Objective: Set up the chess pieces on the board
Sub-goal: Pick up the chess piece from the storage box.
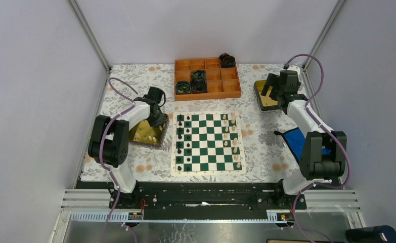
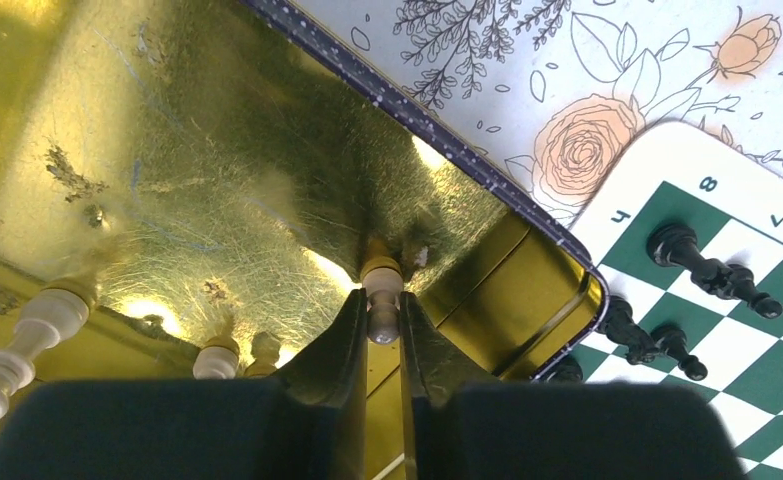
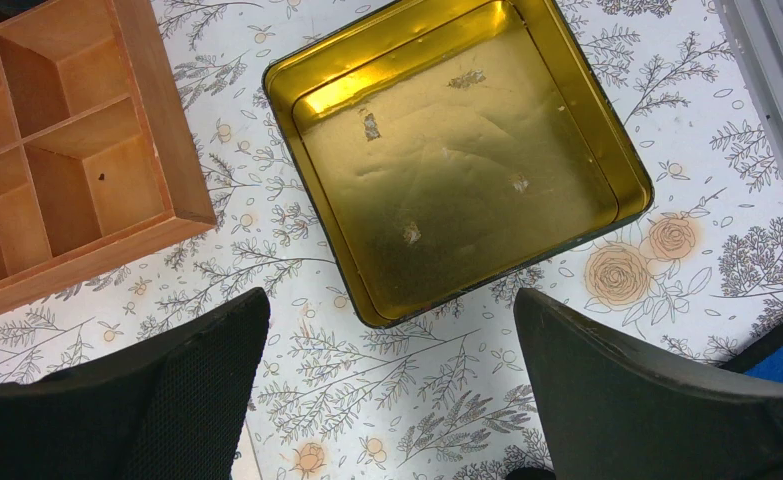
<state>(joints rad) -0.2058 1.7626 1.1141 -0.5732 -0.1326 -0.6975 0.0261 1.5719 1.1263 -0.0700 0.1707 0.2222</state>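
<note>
The green and white board [image 1: 208,143] lies mid-table, black pieces [image 1: 186,144] down its left side and cream pieces [image 1: 234,142] down its right. My left gripper [image 1: 161,123] is inside the left gold-lined tin [image 1: 145,134]. In the left wrist view it [image 2: 381,315] is shut on a cream pawn [image 2: 381,290] standing on the tin floor. More cream pieces [image 2: 27,340] lie in that tin. Black pieces [image 2: 707,268] and the board's corner [image 2: 657,175] show to the right. My right gripper [image 3: 387,340] is wide open and empty above the cloth, beside an empty gold tin [image 3: 457,150].
An orange compartment tray [image 1: 207,78] with black coiled rolls [image 1: 198,81] stands behind the board; its corner shows in the right wrist view [image 3: 67,150]. A blue object [image 1: 297,142] lies under the right arm. The floral cloth [image 1: 266,147] covers the table.
</note>
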